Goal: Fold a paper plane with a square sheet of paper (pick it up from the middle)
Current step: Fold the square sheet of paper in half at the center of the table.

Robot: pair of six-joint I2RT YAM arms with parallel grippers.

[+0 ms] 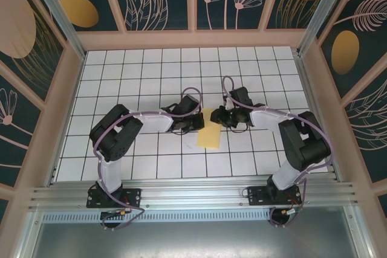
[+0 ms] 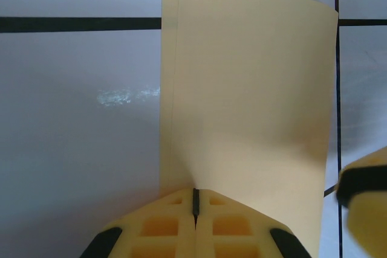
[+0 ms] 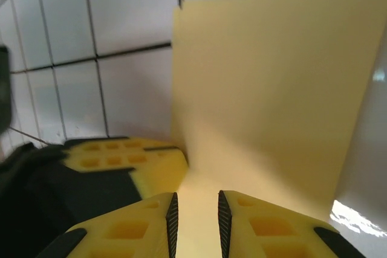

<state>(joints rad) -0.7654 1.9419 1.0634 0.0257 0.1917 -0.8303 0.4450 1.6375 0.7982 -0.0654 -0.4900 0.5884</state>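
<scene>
A white table (image 1: pixel 121 89) ruled in black grid lines sits inside walls of dark floral panels, and the square sheet of paper (image 1: pixel 210 130), folded into a yellow rectangle, rests at its middle. Against the paper's left edge, the left fingers (image 2: pixel 169 216) are pressed together, holding it down. At its right edge, the right fingers (image 3: pixel 260 216) stand slightly apart, with paper showing in the gap.

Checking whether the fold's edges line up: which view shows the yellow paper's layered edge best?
Left wrist view: the paper sits close up, its two layers slightly offset along one edge. Right wrist shows one plain face; top view shows it small and distant.
</scene>
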